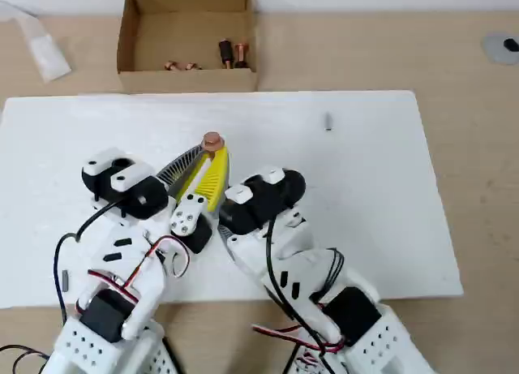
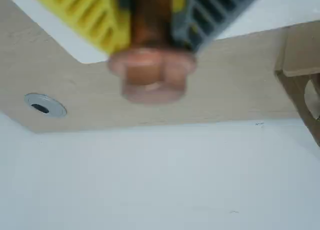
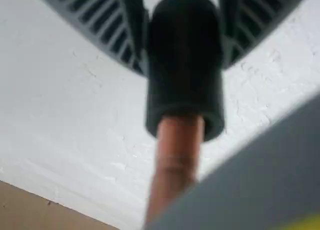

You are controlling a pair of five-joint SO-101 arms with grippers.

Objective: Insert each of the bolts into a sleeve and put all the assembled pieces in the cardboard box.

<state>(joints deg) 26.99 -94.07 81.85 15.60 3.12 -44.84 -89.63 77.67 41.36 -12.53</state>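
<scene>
Insertion in hand: left gripper pinches 1 copper bolt, right gripper clamps a black sleeve, shaft apparently partly inside. Next: push home, then carry to the cardboard box.

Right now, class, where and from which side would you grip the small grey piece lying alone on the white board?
Probably its middle, from straight above. The small grey piece lies flat on the white board, long and thin, pointing toward the far edge, so fingers should close across its narrow width.
</scene>
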